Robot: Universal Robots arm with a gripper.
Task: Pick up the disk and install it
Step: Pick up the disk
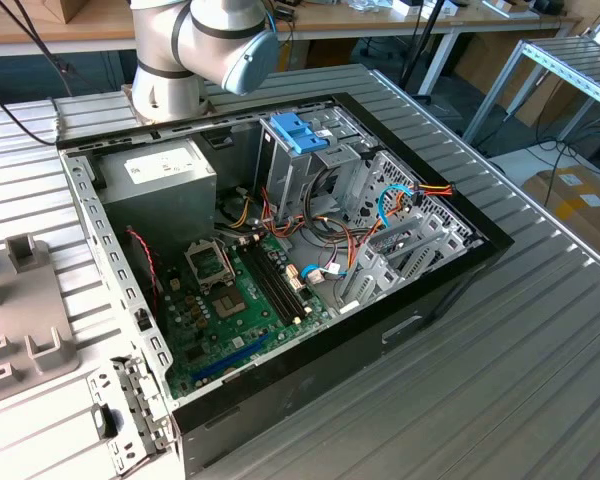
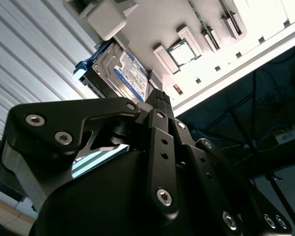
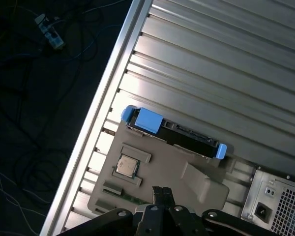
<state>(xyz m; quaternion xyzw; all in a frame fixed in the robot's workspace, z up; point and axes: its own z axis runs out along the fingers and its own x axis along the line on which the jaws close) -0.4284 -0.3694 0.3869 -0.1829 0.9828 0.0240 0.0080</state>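
Plainly the disk (image 3: pixel 186 137) stands on edge in a slot of the grey holder (image 3: pixel 160 169), ahead of the gripper (image 3: pixel 161 191) and apart from it; the gripper's fingers look drawn together with nothing between them. I judge the disk stiff and dense for its bulk, with smooth metal faces that could slip and insides that would not bear a knock. The best hold therefore seems to be across the two broad faces near the middle of the exposed edge, off the blue rails (image 3: pixel 148 120), which are plastic and may flex. The first wrist view gives the disk edge-on with a rail end at each side; the second wrist view turns the disk (image 2: pixel 131 74) to show its white label, with a processor chip (image 2: pixel 183 52) seated nearby; the exterior view gives the open computer case (image 1: pixel 85 215) and its drive cage (image 1: pixel 282 175)
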